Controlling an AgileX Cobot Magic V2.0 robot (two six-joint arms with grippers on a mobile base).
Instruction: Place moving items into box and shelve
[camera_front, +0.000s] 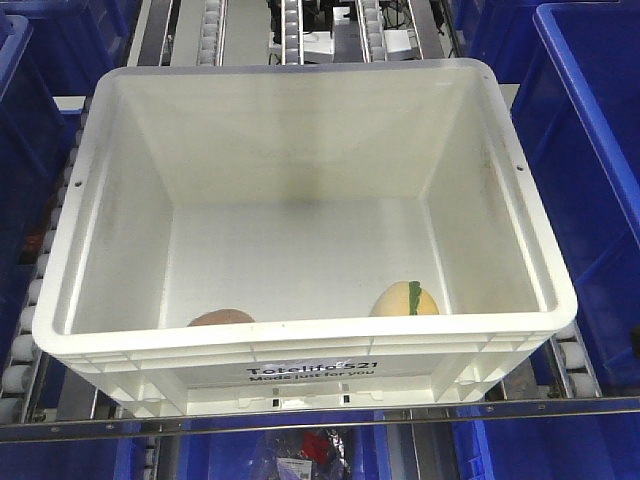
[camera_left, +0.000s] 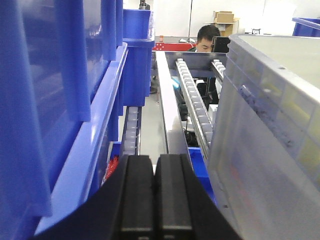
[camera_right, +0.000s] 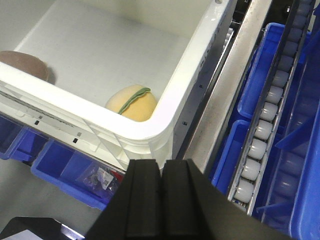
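Note:
The white box (camera_front: 310, 345) sits on the roller shelf between blue bins, its printed front facing me. Inside, against the near wall, lie the two moving items: the yellow-orange plush (camera_front: 405, 299) with a green leaf at the right and the pinkish-brown plush (camera_front: 220, 318) at the left. The right wrist view shows the yellow plush (camera_right: 132, 104) and the brown one (camera_right: 22, 65) inside the box (camera_right: 150, 127). My right gripper (camera_right: 161, 167) is shut and empty, just outside the box's front right corner. My left gripper (camera_left: 155, 162) is shut and empty, beside the box's left wall (camera_left: 265, 150).
Dark blue bins (camera_front: 595, 150) flank the box on both sides, with one blue bin (camera_left: 55, 110) close to my left gripper. Roller rails (camera_right: 270, 125) run along the shelf. Small blue bins (camera_right: 75, 170) with bagged parts sit on the level below. A person (camera_left: 206, 40) sits beyond the shelf.

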